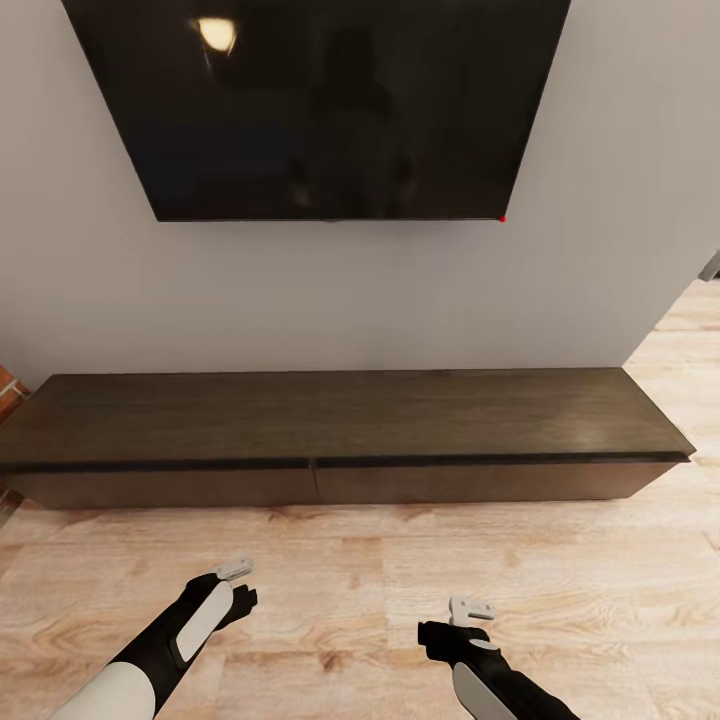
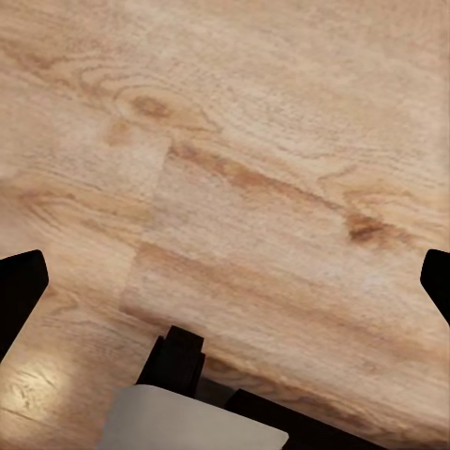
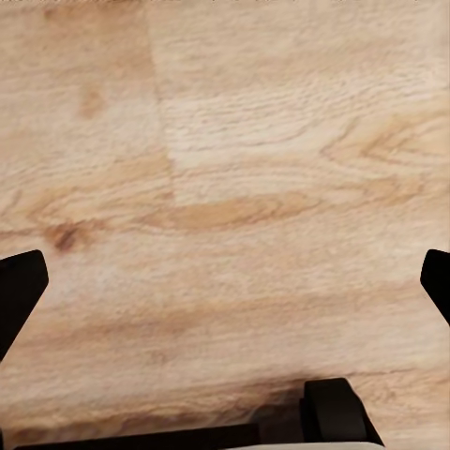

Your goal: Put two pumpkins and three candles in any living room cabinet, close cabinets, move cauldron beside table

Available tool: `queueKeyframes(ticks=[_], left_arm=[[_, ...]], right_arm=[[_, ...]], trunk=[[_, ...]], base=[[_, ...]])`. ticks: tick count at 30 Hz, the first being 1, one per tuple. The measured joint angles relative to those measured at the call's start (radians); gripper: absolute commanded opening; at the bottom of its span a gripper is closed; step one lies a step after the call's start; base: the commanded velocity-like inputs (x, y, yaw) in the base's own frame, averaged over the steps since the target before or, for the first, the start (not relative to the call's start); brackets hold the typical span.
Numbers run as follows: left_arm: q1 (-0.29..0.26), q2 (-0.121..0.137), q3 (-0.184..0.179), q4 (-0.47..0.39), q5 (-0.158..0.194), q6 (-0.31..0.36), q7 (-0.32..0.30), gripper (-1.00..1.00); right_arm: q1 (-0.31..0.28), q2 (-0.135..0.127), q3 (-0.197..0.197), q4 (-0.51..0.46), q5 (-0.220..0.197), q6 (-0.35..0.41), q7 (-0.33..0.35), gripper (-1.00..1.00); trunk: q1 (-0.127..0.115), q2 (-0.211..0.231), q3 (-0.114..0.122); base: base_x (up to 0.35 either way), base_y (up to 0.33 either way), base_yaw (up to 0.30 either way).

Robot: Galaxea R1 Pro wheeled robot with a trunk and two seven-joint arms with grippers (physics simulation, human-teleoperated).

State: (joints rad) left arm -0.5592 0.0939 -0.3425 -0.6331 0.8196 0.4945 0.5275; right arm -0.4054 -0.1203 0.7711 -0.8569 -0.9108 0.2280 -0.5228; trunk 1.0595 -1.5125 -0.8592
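The cabinet point(image 1: 330, 440) is seen across mid-frame, under a wall TV point(image 1: 320, 100), panels shut. Left claw point(image 1: 238, 583) and right claw point(image 1: 465, 620) are held low over the floor point(image 1: 400, 560), spread wide, empty, likely ready for opening it.

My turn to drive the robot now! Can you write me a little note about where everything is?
Left end effector: open, empty, above the light wood plank floor.
Right end effector: open, empty, above the same floor.
Low, long dark-brown wood cabinet is straight ahead under the black wall screen; both front panels look closed.
Nothing carried now. Left: find pumpkins, candles and cauldron.
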Motion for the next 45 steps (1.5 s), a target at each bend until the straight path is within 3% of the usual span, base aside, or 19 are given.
queueKeyframes(ticks=[13, 19, 24, 28, 31, 34, 36, 38, 40, 41, 45], left_arm=[[0.000, 0.000, -0.001, 0.000, -0.004, 0.000, 0.000, 1.00], [0.000, -0.001, -0.004, 0.000, -0.005, 0.000, 0.000, 1.00], [-0.002, 0.012, 0.003, -0.004, -0.005, 0.001, 0.000, 1.00], [-0.004, 0.044, 0.008, -0.009, 0.006, -0.007, -0.055, 1.00], [-0.005, 0.072, 0.060, -0.002, 0.010, -0.036, -0.180, 1.00], [-0.005, 0.095, 0.196, 0.023, 0.009, -0.057, -0.317, 1.00], [-0.005, 0.107, 0.260, 0.038, 0.009, -0.061, -0.375, 1.00], [-0.005, 0.129, 0.327, 0.047, 0.014, -0.063, -0.466, 1.00], [-0.005, 0.142, 0.366, 0.049, 0.022, -0.060, -0.537, 1.00], [-0.005, 0.146, 0.377, 0.050, 0.024, -0.060, -0.561, 1.00], [-0.005, 0.174, 0.429, 0.052, 0.023, -0.051, -0.692, 1.00]], right_arm=[[0.000, -0.003, -0.001, -0.046, 0.002, -0.008, 0.000, 1.00], [0.012, -0.023, 0.001, -0.295, -0.003, 0.011, -0.015, 1.00], [0.019, -0.090, -0.009, -0.596, -0.013, 0.109, -0.118, 1.00], [0.019, -0.118, -0.040, -0.670, -0.015, 0.170, -0.161, 1.00], [0.019, -0.124, -0.095, -0.684, -0.016, 0.185, -0.165, 1.00], [0.020, -0.126, -0.149, -0.689, -0.017, 0.198, -0.148, 1.00], [0.020, -0.125, -0.166, -0.690, -0.017, 0.202, -0.113, 1.00], [0.020, -0.125, -0.199, -0.691, -0.016, 0.205, -0.041, 1.00], [0.020, -0.126, -0.236, -0.691, -0.015, 0.206, 0.029, 1.00], [0.019, -0.126, -0.250, -0.691, -0.015, 0.207, 0.055, 1.00], [0.020, -0.127, -0.351, -0.690, -0.029, 0.227, 0.281, 1.00]], trunk=[[0.000, 0.000, 0.000], [0.000, 0.000, 0.000], [0.000, 0.000, 0.000], [0.000, 0.000, 0.000], [0.000, 0.000, 0.000], [0.000, 0.000, 0.000], [0.000, 0.000, 0.000], [0.000, 0.000, 0.000], [0.000, 0.000, 0.000], [0.000, 0.000, 0.000], [0.000, 0.000, 0.000]], base=[[0.000, 0.000, 0.000], [0.000, 0.000, 0.000], [0.000, 0.000, 0.000], [0.000, 0.000, 0.000], [0.000, 0.000, 0.000], [0.000, 0.000, 0.000], [0.000, 0.000, 0.000], [0.000, 0.000, 0.000], [0.000, 0.000, 0.000], [0.000, 0.000, 0.000], [0.000, 0.000, 0.000]])
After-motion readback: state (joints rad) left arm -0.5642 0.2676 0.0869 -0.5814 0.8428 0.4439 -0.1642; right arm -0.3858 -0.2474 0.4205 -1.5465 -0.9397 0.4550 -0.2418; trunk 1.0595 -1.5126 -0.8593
